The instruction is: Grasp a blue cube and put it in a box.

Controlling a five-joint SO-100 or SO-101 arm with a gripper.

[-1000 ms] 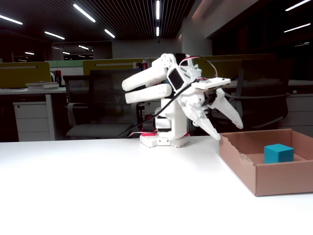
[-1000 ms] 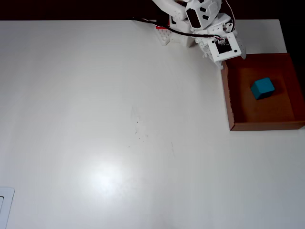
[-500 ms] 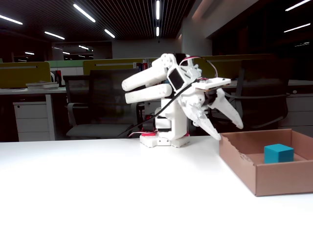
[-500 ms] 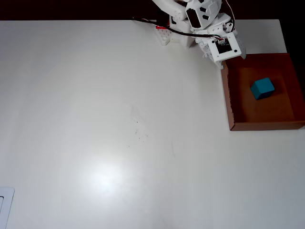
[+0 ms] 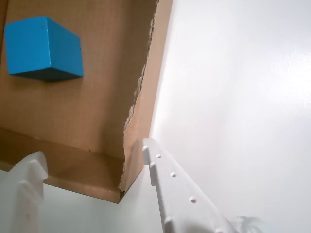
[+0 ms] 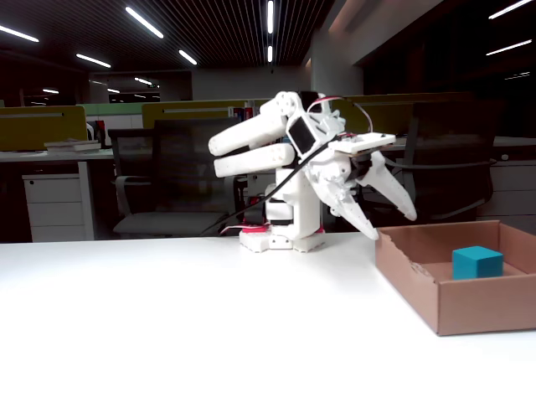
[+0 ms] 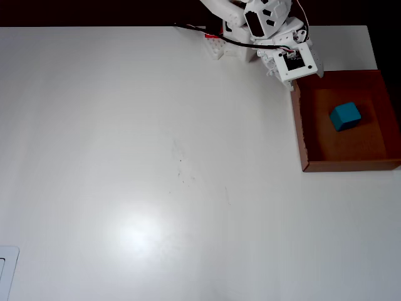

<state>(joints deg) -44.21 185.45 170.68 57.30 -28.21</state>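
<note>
The blue cube (image 5: 41, 48) rests on the floor of the brown cardboard box (image 5: 148, 82). In the fixed view the cube (image 6: 476, 262) sits inside the box (image 6: 469, 306) at the table's right. In the overhead view the cube (image 7: 345, 116) lies near the middle of the box (image 7: 301, 125). My gripper (image 6: 392, 224) is open and empty, held above the box's far left corner, apart from the cube. In the wrist view the gripper (image 5: 92, 153) straddles that corner with its jaws wide apart.
The white arm base (image 6: 280, 239) stands at the back of the white table (image 7: 156, 157), left of the box. The box's ragged wall (image 5: 133, 111) runs just under the fingers. Office chairs and desks stand behind the table.
</note>
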